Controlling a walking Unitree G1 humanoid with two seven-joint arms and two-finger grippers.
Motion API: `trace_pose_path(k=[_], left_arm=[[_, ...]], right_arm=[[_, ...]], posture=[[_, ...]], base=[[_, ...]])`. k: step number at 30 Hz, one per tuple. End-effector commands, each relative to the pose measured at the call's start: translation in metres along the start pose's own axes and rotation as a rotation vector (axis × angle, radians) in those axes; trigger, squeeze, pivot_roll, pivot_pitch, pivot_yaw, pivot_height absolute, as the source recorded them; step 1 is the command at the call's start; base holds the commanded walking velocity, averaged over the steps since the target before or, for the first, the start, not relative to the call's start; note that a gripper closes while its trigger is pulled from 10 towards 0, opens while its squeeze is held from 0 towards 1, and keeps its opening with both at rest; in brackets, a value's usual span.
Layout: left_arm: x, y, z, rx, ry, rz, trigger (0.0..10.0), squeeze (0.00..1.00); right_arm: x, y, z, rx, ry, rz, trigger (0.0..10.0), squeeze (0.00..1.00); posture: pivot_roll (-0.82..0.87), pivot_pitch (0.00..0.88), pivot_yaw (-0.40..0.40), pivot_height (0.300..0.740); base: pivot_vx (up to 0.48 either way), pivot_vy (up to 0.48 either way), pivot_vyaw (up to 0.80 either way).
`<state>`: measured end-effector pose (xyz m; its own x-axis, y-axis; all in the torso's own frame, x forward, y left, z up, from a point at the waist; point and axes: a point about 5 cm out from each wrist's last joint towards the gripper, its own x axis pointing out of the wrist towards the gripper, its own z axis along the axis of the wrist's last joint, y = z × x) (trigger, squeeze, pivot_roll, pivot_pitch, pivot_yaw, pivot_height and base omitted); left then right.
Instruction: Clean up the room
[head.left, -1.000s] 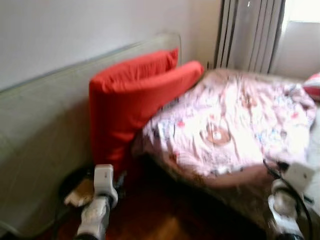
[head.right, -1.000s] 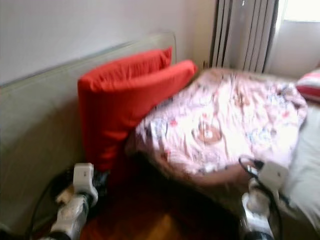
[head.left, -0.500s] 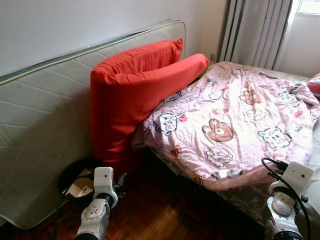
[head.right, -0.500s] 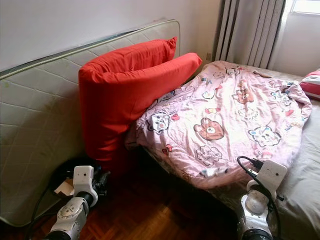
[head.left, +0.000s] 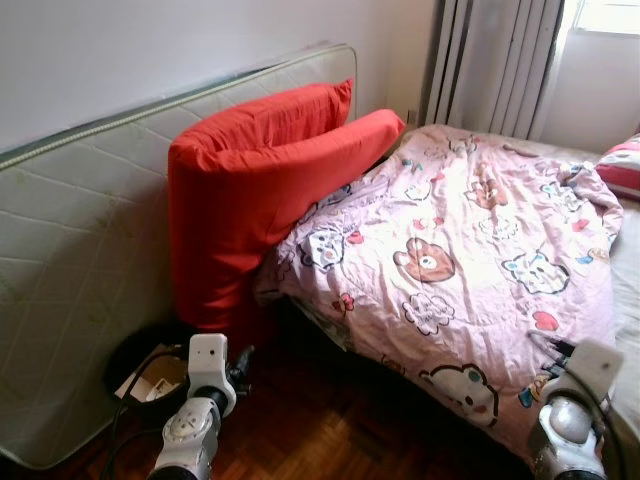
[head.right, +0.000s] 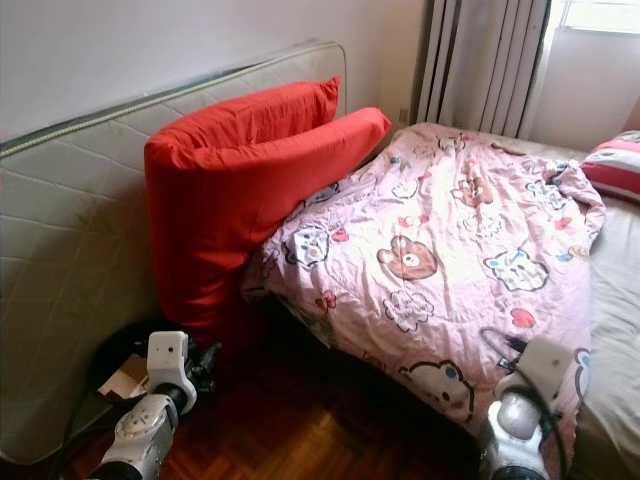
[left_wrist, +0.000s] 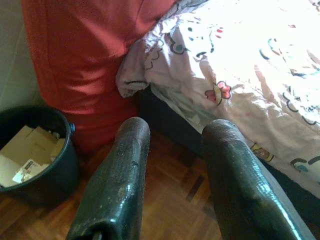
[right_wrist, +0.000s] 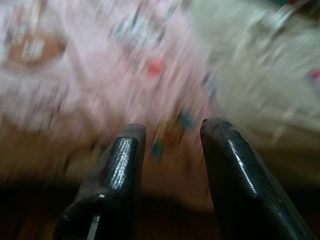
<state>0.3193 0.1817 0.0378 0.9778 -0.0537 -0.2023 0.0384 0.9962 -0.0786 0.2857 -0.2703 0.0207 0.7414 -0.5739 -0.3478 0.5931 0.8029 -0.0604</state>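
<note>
A pink cartoon-print blanket (head.left: 470, 240) lies rumpled across the bed and hangs over its near edge. A big red cushion (head.left: 250, 190) leans between the bed and an upright mattress (head.left: 80, 250) by the wall. My left gripper (left_wrist: 175, 135) is open, low over the wood floor, pointing at the blanket's hanging corner (left_wrist: 135, 75) and the red cushion (left_wrist: 85, 55). My right gripper (right_wrist: 167, 132) is open in front of the blurred blanket (right_wrist: 100, 65) at the bed's near edge. Both wrists (head.left: 205, 385) (head.left: 575, 400) stay low at the bottom of the eye views.
A dark bin (left_wrist: 35, 160) with cardboard and paper scraps stands on the floor beside the red cushion, also seen in the eye view as the bin (head.left: 150, 370). A red-striped pillow (head.right: 615, 165) lies at the bed's far right. Curtains (head.left: 490, 65) hang behind. Parquet floor (head.left: 330, 430) lies between my arms.
The camera has shifted only slightly; the blanket has come down over the bed's near edge, so more of its hanging edge shows. The right wrist has dropped a little lower. Both grippers stay open.
</note>
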Motion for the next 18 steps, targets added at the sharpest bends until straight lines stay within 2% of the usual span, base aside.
trace_pose_path(k=[1,3,5,7,8,10,12,13,16,18], left_arm=[[-0.006,0.002,-0.016,0.0,0.08,0.004,10.0,0.0],[-0.012,0.005,-0.026,-0.005,0.127,0.007,10.0,0.0],[-0.016,0.006,-0.035,-0.004,0.174,0.013,10.0,0.0],[-0.025,0.01,-0.05,0.003,0.251,0.028,10.0,0.0],[-0.032,0.012,-0.06,0.032,0.313,0.044,10.0,0.0],[-0.036,0.014,-0.067,0.04,0.352,0.053,10.0,0.0],[-0.046,0.017,-0.079,0.006,0.397,0.076,10.0,0.0],[-0.046,0.017,-0.079,0.006,0.397,0.076,10.0,0.0],[-0.067,0.028,-0.101,-0.009,0.506,0.119,10.0,0.0],[-0.073,0.031,-0.106,-0.008,0.533,0.127,10.0,0.0]], right_arm=[[-0.009,-0.001,-0.029,-0.033,0.12,0.058,10.0,0.0],[-0.021,0.003,-0.054,-0.038,0.223,0.157,10.0,0.0],[-0.03,0.006,-0.07,-0.053,0.283,0.234,10.0,0.0],[-0.045,0.007,-0.093,-0.145,0.364,0.321,10.0,0.0],[-0.055,0.002,-0.109,-0.181,0.427,0.326,10.0,0.0],[-0.061,-0.002,-0.118,-0.172,0.463,0.317,10.0,0.0],[-0.067,-0.006,-0.127,-0.106,0.499,0.298,10.0,0.0],[-0.067,-0.006,-0.127,-0.106,0.499,0.298,10.0,0.0],[-0.075,-0.008,-0.136,-0.106,0.531,0.317,10.0,0.0],[-0.076,-0.008,-0.137,-0.107,0.537,0.319,10.0,0.0]], posture=[[-0.06,0.032,0.048,0.74],[-0.07,0.028,0.051,0.74],[-0.07,0.027,0.051,0.74],[-0.07,0.021,0.051,0.74],[-0.07,0.017,0.048,0.74],[-0.07,0.014,0.047,0.74],[-0.07,0.006,0.047,0.74],[-0.07,0.006,0.047,0.74],[-0.07,0.0,0.046,0.74],[-0.07,0.0,0.045,0.74]], base=[[0.0,0.0,0.0],[0.0,0.0,0.0],[0.0,0.0,0.0],[0.0,0.0,0.0],[0.0,0.0,0.0],[0.0,0.0,0.0],[0.0,0.0,0.0],[0.0,0.0,0.0],[0.0,0.0,0.0],[0.0,0.0,0.0]])
